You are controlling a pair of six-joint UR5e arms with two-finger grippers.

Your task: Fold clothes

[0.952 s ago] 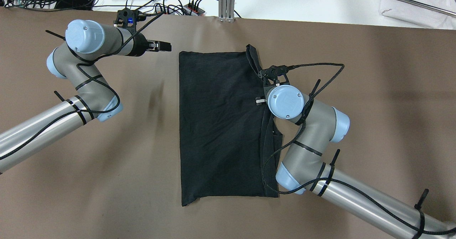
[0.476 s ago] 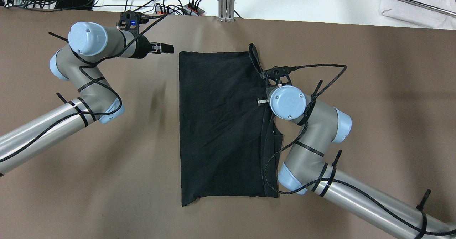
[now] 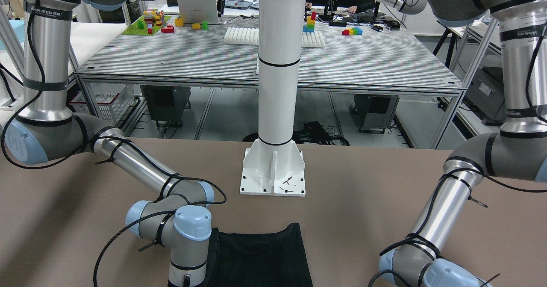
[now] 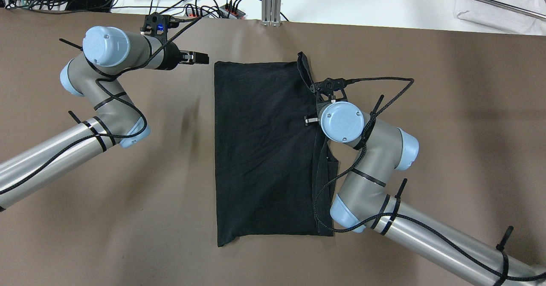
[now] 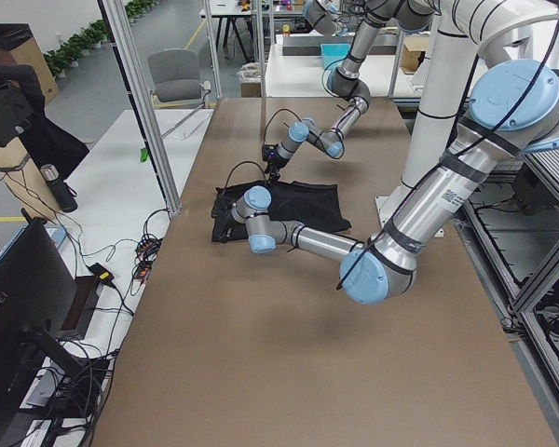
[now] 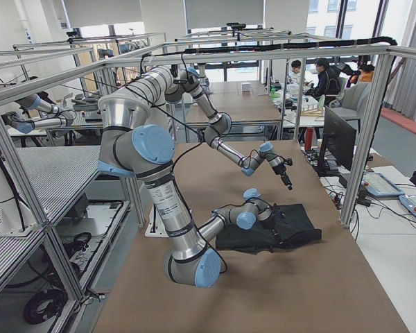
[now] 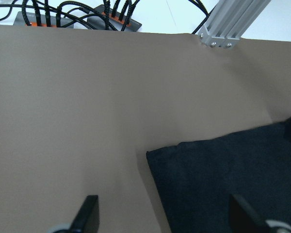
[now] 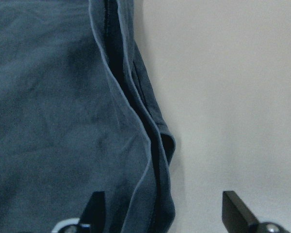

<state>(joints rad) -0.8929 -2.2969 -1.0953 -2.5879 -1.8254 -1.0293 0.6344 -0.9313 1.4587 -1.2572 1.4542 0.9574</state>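
Matt black cloth garment (image 4: 264,149) on a smooth matt brown table (image 4: 128,218).

Brown table (image 4: 128,235), black garment (image 4: 264,149), perhaps folded

The left gripper (image 4: 204,58) moves a little toward the far left corner of the black cloth (image 4: 264,149). In the view from above it now sits a bit more to the right and a bit lower than a second ago. The blue cap (image 4: 106,46) on that arm goes the same way. Most of this move comes in the first half second; after that the arm hardly moves. The right arm (image 4: 341,122) slides a tiny bit to the right half a second ago and is now back at its first spot. The little flap (image 4: 303,62) at the cloth's far right corner leans slightly more to the right.
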